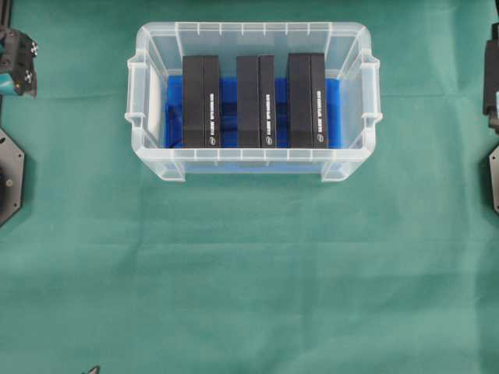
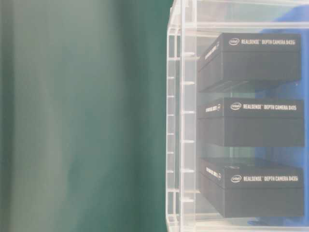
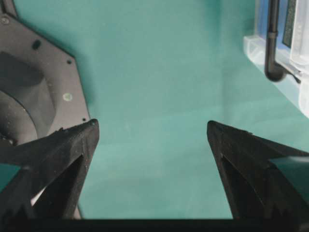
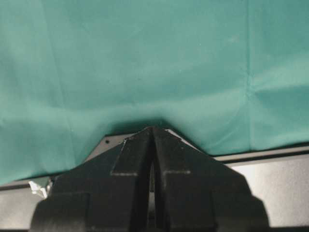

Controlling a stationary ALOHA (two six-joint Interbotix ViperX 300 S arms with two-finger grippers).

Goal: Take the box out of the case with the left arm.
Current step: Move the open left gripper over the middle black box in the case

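Observation:
The case [image 1: 249,31] is a clear plastic bin with a blue lining, at the top middle of the green cloth. Three black boxes stand side by side in it: left [image 1: 201,101], middle [image 1: 256,101] and right [image 1: 306,100]. The table-level view shows them through the case wall [image 2: 181,121], printed with white lettering [image 2: 268,42]. My left gripper [image 3: 152,126] is open over bare cloth, far left of the case [image 3: 270,53], with nothing between its fingers. In the overhead view it [image 1: 19,70] sits at the left edge. My right gripper [image 4: 153,130] is shut and empty.
Green cloth [image 1: 249,273] covers the table. The left arm's dark base plate [image 1: 9,175] lies at the left edge, also visible in the left wrist view [image 3: 34,92]. The right arm [image 1: 493,78] and its base [image 1: 494,179] sit at the right edge.

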